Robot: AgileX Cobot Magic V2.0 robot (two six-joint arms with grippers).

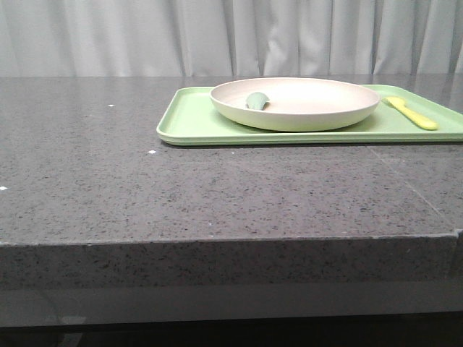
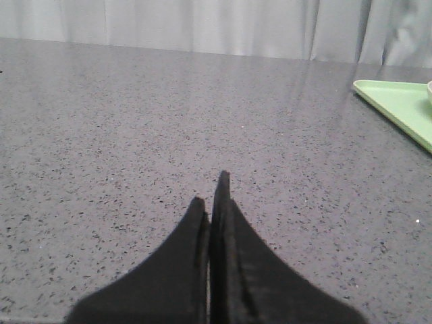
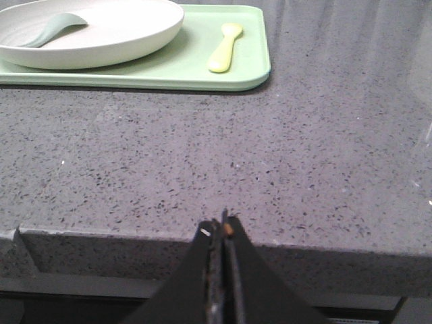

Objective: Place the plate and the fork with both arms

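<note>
Plate (image 1: 304,108) and fork (image 1: 414,114) lie on green tray (image 1: 189,124)

Before me a speckled grey stone bench (image 1: 145,188) with a glossy sheen, pale pleated curtains (image 1: 217,36) hanging behind it.

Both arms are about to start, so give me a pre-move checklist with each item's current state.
1. Left gripper empty, fingers together over bare countertop: ok.
2. Right gripper empty, fingers together near the counter's front edge: ok.
3. Plate sits on the green tray, upright, rim free to reach: ok.
4. Plate empty: not ok, a grey-green utensil piece lies in it.
5. Fork lies flat on the tray beside the plate, apart from it: ok.
6. Grippers open for a grasp: not ok, both are shut.
</note>
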